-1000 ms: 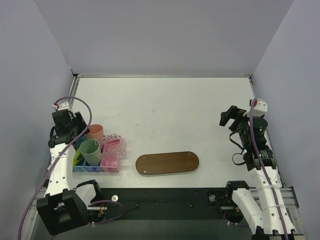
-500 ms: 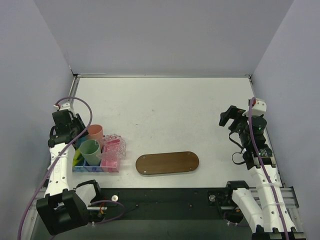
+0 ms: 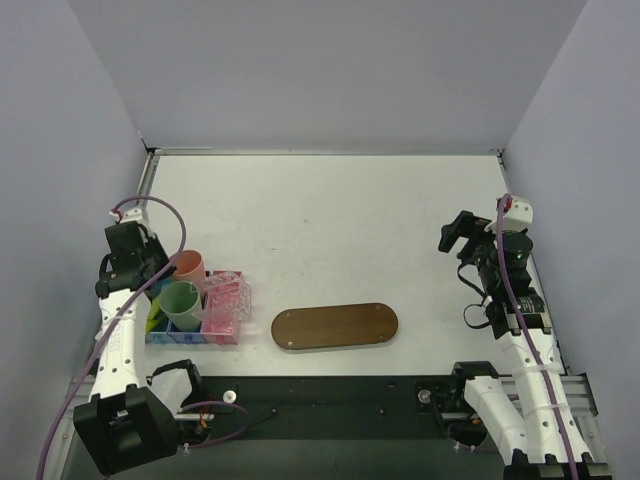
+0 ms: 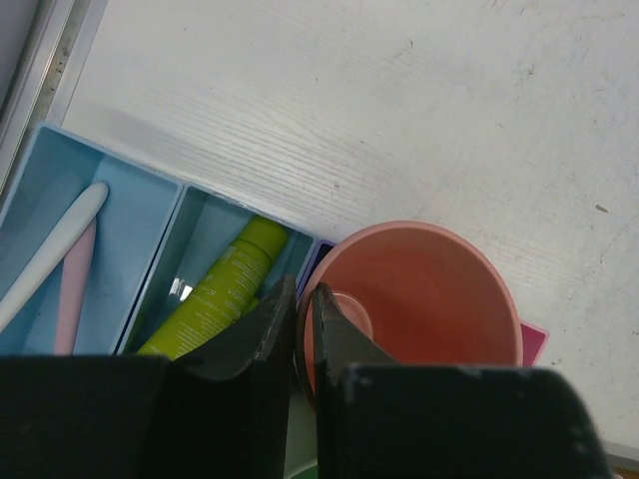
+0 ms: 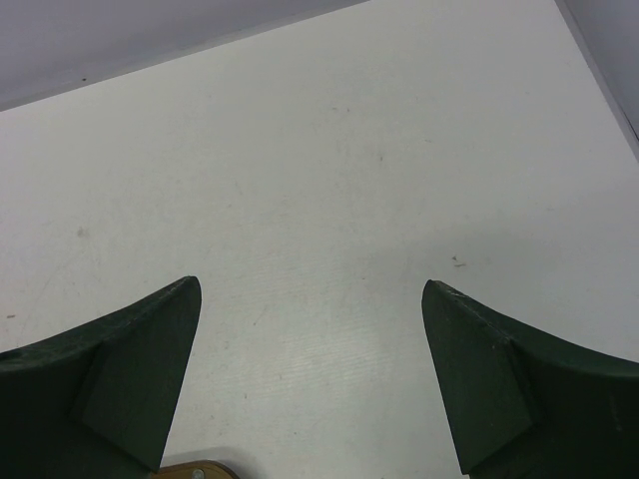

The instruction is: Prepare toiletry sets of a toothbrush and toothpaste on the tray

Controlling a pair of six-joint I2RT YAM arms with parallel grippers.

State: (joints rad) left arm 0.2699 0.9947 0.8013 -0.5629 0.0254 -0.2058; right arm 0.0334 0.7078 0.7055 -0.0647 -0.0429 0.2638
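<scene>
Over the last second the left hand (image 4: 303,299) has drawn its fingers together from a wide gap to a narrow one. They now pinch the near rim of the salmon cup (image 4: 419,299), one finger outside the wall and one inside. It looks clenched on that rim rather than on any toiletry.

Just left of the cup, the blue bin (image 4: 30,160) holds the pink toothbrush (image 4: 72,289) in its leftmost compartment, lying touching a white toothbrush (image 4: 55,249). The green toothpaste tube (image 4: 225,289) lies in the next compartment, partly under the hand. A green cup (image 3: 181,303) and a pink bin (image 3: 225,308) stand close beside them.

The grip therefore suggests a clearing step. The cup crowds the bin, and lifting it away would probably open access to the tube and brush.

To the right, well apart from the bins, the wooden tray (image 3: 335,326) lies on the worktop (image 3: 330,220) with nothing on it, so no set has been started.

At the far right, the right hand (image 5: 310,379) has not changed: its fingers are spread wide, grasping nothing, above bare worktop.
</scene>
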